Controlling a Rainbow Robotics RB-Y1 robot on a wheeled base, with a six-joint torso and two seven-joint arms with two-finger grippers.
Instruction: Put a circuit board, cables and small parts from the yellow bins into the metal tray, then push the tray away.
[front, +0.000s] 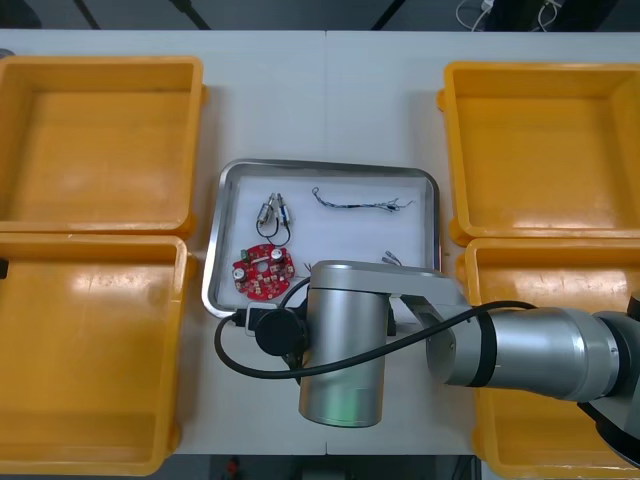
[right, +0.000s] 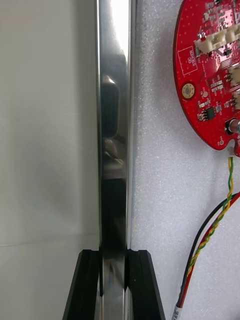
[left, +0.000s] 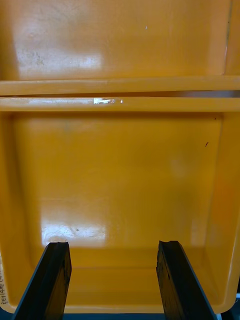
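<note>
1. Seeing two yellow bins (front: 100, 140) lining the worktop's (front: 325, 90) left edge, one behind the other.
2. Finding the left gripper (left: 114, 245) hanging over the floor of one bin, its fingers (left: 55, 280) spread wide with nothing between them. Noting a second bin butting against the first beyond the fingertips. Taking these for the left-edge pair, though not being able to confirm it from the wrist view.
3. Noting the metal tray (front: 330, 166) resting at the worktop's middle, between the two pairs of bins, shiny at the rim and white inside.
4. Spotting the round red circuit board (front: 262, 270) lying flat near the tray's near-left corner. Seeing small metal parts (front: 275, 212) just beyond it toward the far edge, with a thin black cable (front: 279, 234) looping from them.
5. Tracing the blue and white cable (front: 362, 203) stretching along the tray's far edge toward its far-right corner.
6. Watching the right arm (front: 520, 350) reaching in from the worktop's right edge and covering the tray's near edge. Finding the right gripper (right: 114, 252) pinching the tray's near rim, one finger outside over the worktop and the other inside the tray. Noting the board sitting just beside that rim, with a green and yellow cable (right: 215, 225) trailing from it toward the inner finger and a black strand running alongside.
7. Seeing two more yellow bins lining the worktop's right edge, the near one partly covered by the arm.
</note>
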